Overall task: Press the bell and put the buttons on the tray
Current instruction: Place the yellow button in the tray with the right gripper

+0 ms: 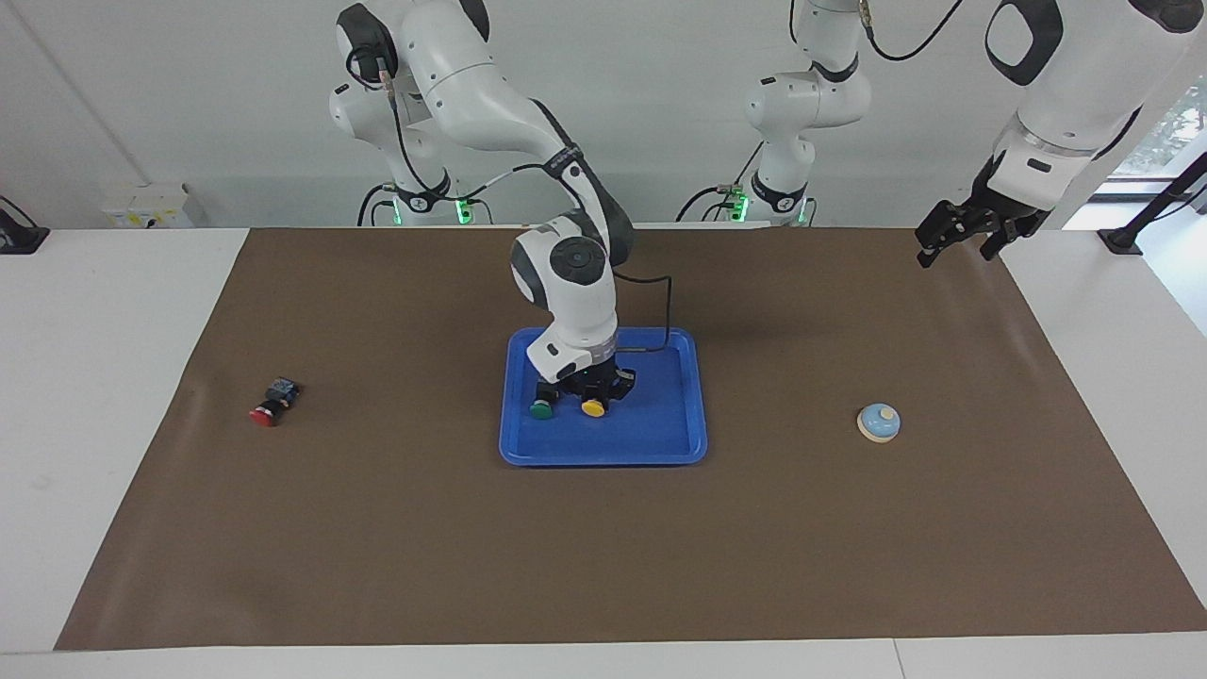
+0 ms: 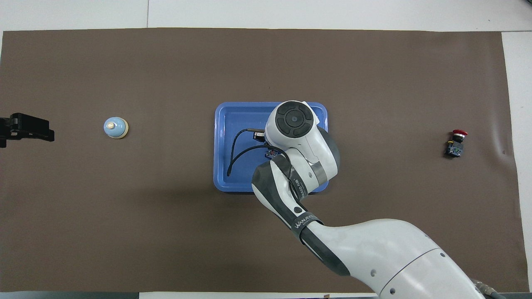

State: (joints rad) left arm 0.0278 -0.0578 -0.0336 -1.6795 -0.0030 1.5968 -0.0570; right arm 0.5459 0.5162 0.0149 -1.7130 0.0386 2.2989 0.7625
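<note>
My right gripper [image 1: 592, 389] is down in the blue tray [image 1: 660, 415], shut on the black body of the yellow button [image 1: 593, 407], whose cap points away from the robots. The green button [image 1: 541, 408] lies in the tray beside it, toward the right arm's end. The red button [image 1: 264, 413] lies on the brown mat near the right arm's end of the table. The light-blue bell [image 1: 879, 422] sits on the mat toward the left arm's end. In the overhead view the right arm covers most of its gripper and the green button. My left gripper [image 1: 971, 231] waits open, in the air over the mat's edge.
A brown mat [image 1: 377, 528] covers most of the white table. A black cable [image 2: 235, 149] loops from the right wrist over the tray [image 2: 241, 120]. In the overhead view the red button [image 2: 456, 141] and the bell [image 2: 115, 127] lie far apart on either side of the tray.
</note>
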